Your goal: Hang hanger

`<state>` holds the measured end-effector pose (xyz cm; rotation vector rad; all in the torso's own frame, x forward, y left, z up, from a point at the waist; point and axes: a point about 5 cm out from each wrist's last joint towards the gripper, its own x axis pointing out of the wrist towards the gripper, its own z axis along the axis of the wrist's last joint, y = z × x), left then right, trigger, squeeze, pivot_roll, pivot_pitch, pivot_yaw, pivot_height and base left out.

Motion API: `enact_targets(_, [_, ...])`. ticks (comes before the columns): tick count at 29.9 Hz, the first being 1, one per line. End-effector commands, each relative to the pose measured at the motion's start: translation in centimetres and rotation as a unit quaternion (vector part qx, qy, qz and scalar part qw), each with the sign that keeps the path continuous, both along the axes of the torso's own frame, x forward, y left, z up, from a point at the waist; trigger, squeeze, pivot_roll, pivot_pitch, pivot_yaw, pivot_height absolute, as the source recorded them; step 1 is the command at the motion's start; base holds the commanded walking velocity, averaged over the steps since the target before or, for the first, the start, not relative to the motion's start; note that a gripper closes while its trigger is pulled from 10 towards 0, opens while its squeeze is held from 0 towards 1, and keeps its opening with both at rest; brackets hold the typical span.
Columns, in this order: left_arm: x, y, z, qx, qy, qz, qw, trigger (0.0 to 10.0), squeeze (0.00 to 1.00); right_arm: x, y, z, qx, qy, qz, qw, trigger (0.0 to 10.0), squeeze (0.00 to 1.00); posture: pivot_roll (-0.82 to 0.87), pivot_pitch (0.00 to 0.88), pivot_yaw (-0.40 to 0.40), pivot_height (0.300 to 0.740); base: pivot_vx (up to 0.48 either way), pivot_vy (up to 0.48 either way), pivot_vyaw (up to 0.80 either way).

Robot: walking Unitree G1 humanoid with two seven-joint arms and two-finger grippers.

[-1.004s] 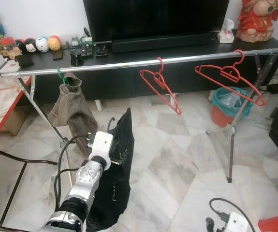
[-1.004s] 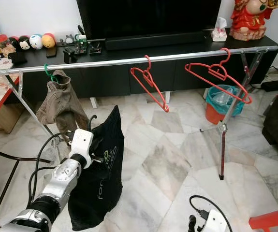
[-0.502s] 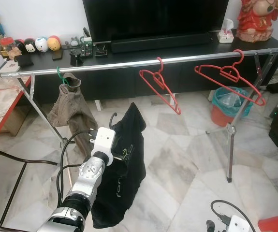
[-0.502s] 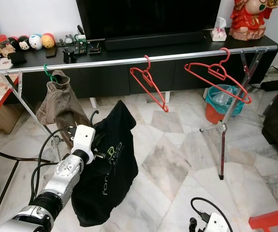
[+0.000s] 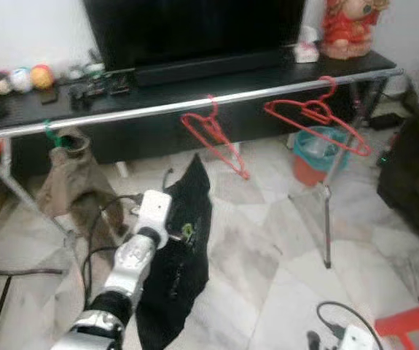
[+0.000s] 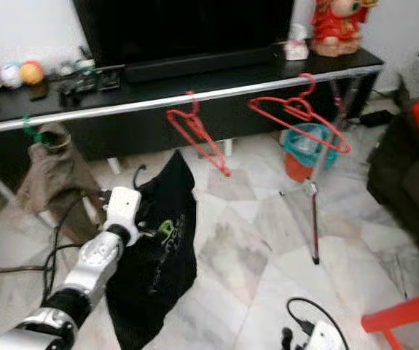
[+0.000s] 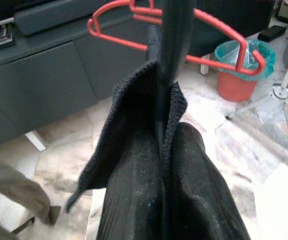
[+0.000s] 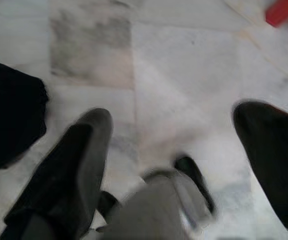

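Left arm: raised forward, left gripper (image 7: 164,75) clamped on a black garment (image 5: 182,255) on its dark hanger (image 5: 167,177), below the rail.
Right arm: low, right gripper (image 8: 184,165) spread wide above the floor.
Rail: silver clothes rail (image 5: 158,108) carries two red hangers (image 5: 216,135) and a brown garment (image 5: 67,179).
Room: marble floor (image 5: 267,240), black TV cabinet (image 5: 194,73) behind.

Black garment (image 5: 183,255), red hangers (image 5: 214,135), silver rail (image 5: 158,108)
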<state>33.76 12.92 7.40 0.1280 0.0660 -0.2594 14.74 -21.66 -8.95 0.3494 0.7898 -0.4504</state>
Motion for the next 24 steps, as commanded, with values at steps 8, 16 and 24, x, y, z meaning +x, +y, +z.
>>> enact_targets(8, [-0.7, 4.0, 0.1, 0.016, -0.017, 0.023, 0.999, 10.0, 0.0, -0.2, 0.1, -0.1, 0.01, 0.002, 0.003, 1.0, 10.0, 0.0, -0.07, 0.0, 0.098, 0.74, 0.0, 0.0, 0.0])
enact_targets(16, [-2.3, 7.6, -0.2, 0.042, -0.022, 0.053, 0.997, 10.0, 0.0, -0.2, 0.1, -0.1, 0.012, -0.003, 0.009, 1.0, 10.0, 0.0, -0.07, 0.0, 0.093, 0.74, 0.0, 0.0, 0.0])
enact_targets(24, [-3.2, 7.8, 0.0, 0.043, -0.027, 0.025, 0.998, 10.0, 0.0, -0.3, 0.1, -0.1, 0.013, -0.006, 0.013, 1.0, 10.0, 0.0, -0.08, 0.0, 0.097, 0.74, 0.0, 0.0, 0.0])
